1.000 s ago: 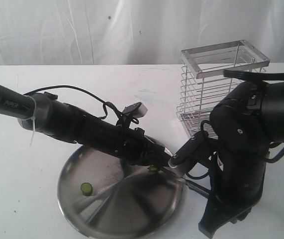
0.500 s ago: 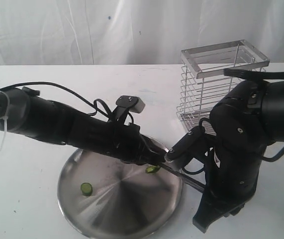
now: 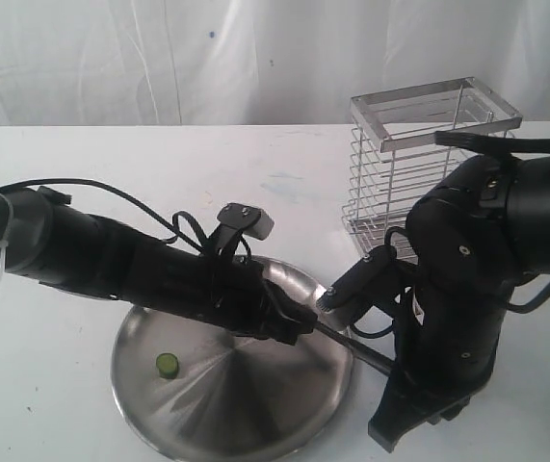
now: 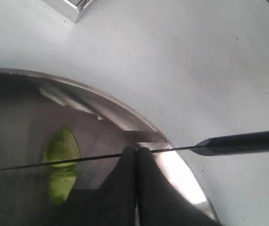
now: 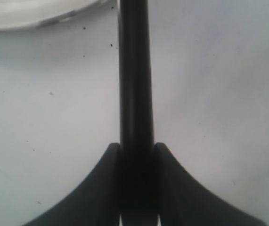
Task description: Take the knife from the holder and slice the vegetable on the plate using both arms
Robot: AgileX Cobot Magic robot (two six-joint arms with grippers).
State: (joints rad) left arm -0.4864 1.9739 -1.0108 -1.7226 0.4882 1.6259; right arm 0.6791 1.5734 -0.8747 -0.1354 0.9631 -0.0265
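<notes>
The steel plate lies at the table's front, with one round green vegetable slice on its left part. My left gripper reaches low over the plate's right side, fingers pressed together and holding nothing. Beside those fingers, the vegetable lies on the plate with the knife's thin blade across it. My right gripper is shut on the knife's black handle just off the plate's right rim. The handle pokes out from under the right arm. The wire holder stands behind that arm.
A white curtain hangs behind the white table. The left arm's cable and its wrist camera rise above the plate. The right arm's bulk stands close in front of the holder.
The left arm has dropped lower over the plate and drawn toward the left, and its gripper now hides the green piece near the right rim. The right arm has edged slightly left.
</notes>
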